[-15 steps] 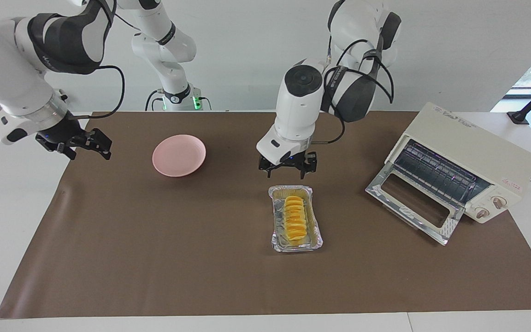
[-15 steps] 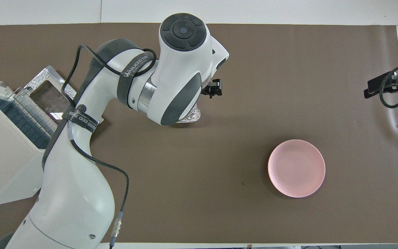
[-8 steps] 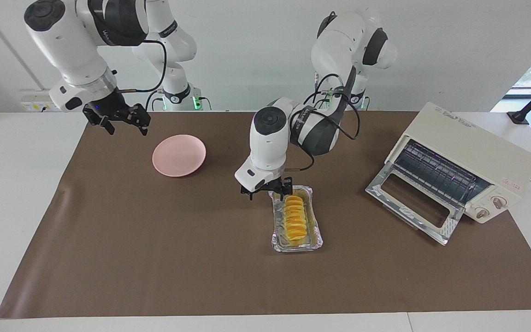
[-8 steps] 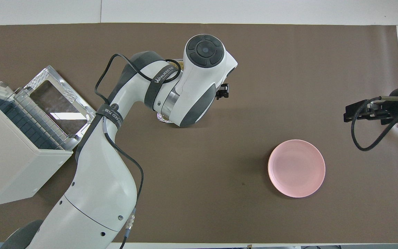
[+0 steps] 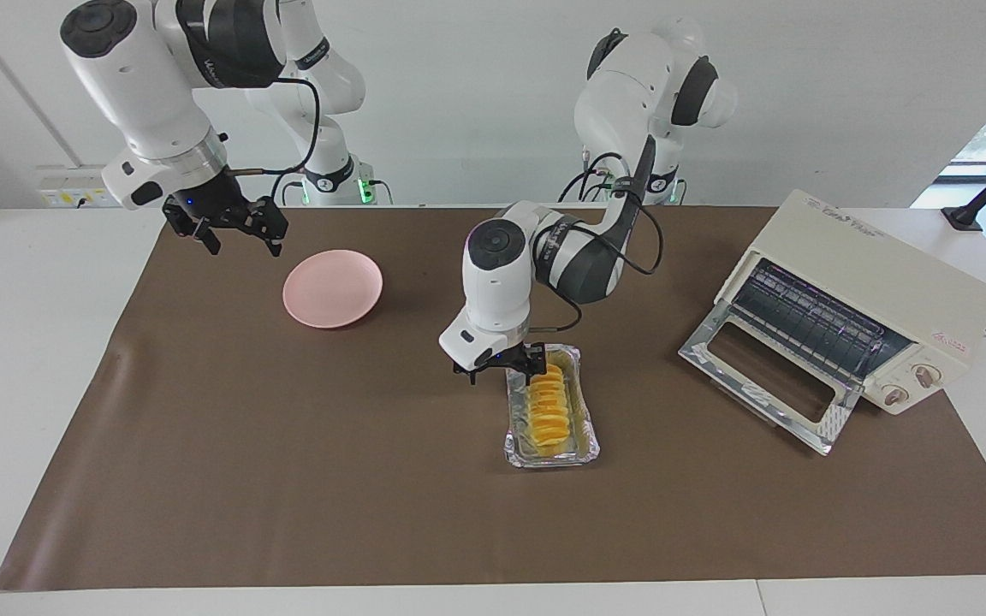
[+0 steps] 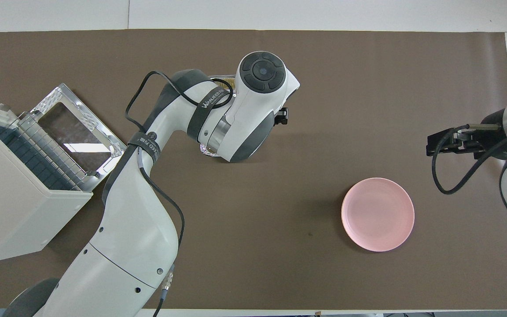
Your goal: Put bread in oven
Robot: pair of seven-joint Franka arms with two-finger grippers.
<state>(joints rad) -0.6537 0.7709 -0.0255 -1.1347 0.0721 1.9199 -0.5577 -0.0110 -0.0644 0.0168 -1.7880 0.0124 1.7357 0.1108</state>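
So the table (image 5: 31, 359) is white with a big brown mat (image 5: 288, 479) covering most of it, plain white wall at the robots' end and a bit of window at the edge of the facing view near the oven. The oven (image 5: 878, 282) sits at the left arm's end of the mat, door (image 5: 763, 376) dropped flat open, rack and two knobs showing. The bread (image 5: 547, 409) is lying in a foil tray (image 5: 583, 449) mid-mat, lengthwise toward the robots, well apart from the oven. The left gripper (image 5: 503, 370) is low at the tray's end nearest the robots — one finger looks to be at the bread's end, the other just outside the tray rim, so the fingers are spread fairly wide and aren't holding anything as far as I can see. The right gripper (image 5: 230, 231) hangs in the air over the mat edge by the pink plate (image 5: 332, 287), fingers apart, and that arm is moving. From overhead, the left arm's wrist covers nearly the whole tray — only a scrap of foil (image 6: 206, 152) pokes out and the bread can't be seen at all, so the facing view is the only one that shows it. The overhead does show the plate (image 6: 377, 214) and the oven roof (image 6: 11, 207) nicely, plus the right gripper (image 6: 449, 144) edging in at the side.
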